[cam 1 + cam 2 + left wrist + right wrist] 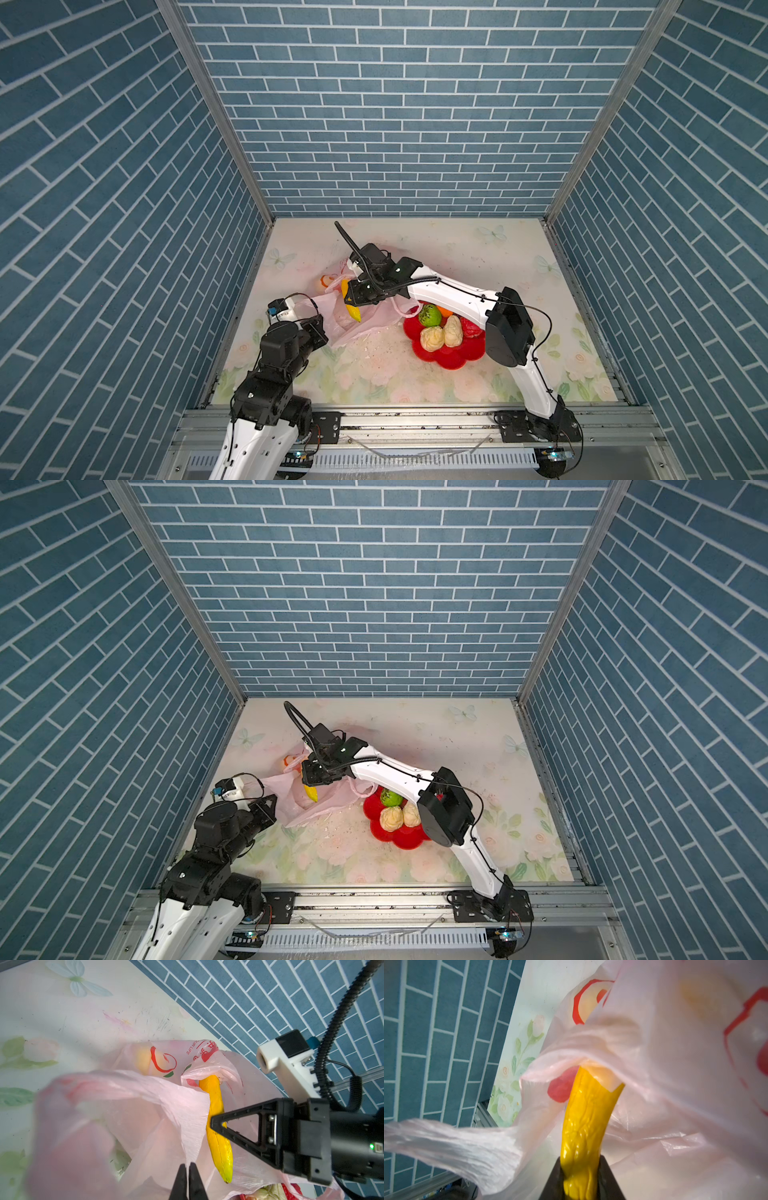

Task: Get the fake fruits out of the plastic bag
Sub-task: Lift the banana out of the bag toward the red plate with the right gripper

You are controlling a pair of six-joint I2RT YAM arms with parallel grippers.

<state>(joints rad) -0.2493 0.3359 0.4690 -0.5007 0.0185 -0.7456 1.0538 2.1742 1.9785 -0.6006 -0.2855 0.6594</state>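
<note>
The pale-pink plastic bag (365, 328) lies crumpled on the left of the table. A yellow, green-tipped banana (352, 311) sticks halfway out of its mouth. My right gripper (580, 1159) is shut on the banana's middle, one black finger on each side. My left gripper (188, 1164) is shut on a fold of the bag's edge, holding it up at the near left. A round yellow-orange fruit (143, 1059) shows through the plastic at the bag's far end. The banana's far end is under a bag fold.
A red flower-shaped bowl (451, 359) stands right of the bag. It holds a green fruit (430, 315), two cream bumpy ones (432, 337), a red one (471, 328) and an orange one (445, 311). The right arm's forearm (457, 299) passes over the bowl.
</note>
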